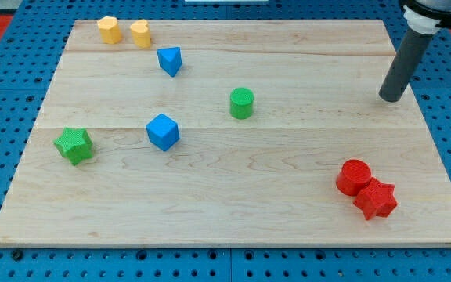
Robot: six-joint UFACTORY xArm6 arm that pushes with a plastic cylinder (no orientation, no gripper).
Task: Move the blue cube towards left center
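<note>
No claw on this rig, so nothing is held; my tip (392,99) sits alone. The blue cube (163,131) lies well off toward the view's left of it, untouched. Approach step: next I swing round its right side and push left.

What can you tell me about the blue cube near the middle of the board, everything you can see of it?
The blue cube is a small, solid-looking block in bright blue with a faintly ribbed, matte surface like printed plastic. It sits flat on the wooden board, turned so one corner faces the view's bottom, with its top and two side faces showing. It lies left of centre, standing free with nothing touching it. My tip is far off toward the view's upper right.
</note>
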